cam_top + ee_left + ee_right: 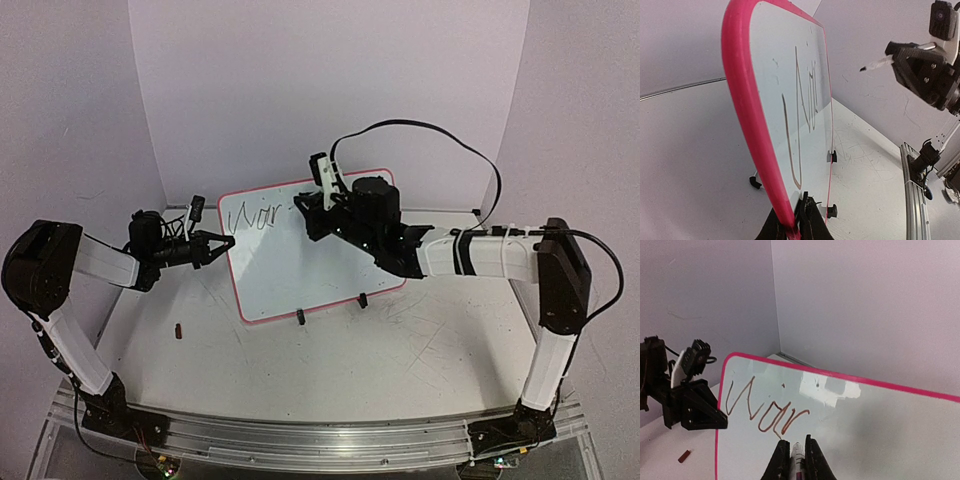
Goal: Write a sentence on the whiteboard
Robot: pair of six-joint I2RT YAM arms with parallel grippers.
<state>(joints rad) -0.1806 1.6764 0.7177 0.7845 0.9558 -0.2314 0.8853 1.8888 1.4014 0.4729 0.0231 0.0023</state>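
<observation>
The whiteboard (300, 275) with its pink-red frame stands tilted on two black clip feet (300, 317) at mid-table. It bears the dark letters "War" (252, 215) at its upper left, also in the right wrist view (765, 407) and the left wrist view (807, 97). My left gripper (222, 243) is shut on the board's left edge (752, 125). My right gripper (305, 208) is shut on a white marker (797, 456). In the left wrist view the marker (875, 63) has its tip a little off the board, just right of the "r".
A small red-brown cap-like piece (179, 330) lies on the scratched grey tabletop (400, 350) left of the board's front. Lilac walls close the back and both sides. A black cable (440, 135) arcs above the right arm.
</observation>
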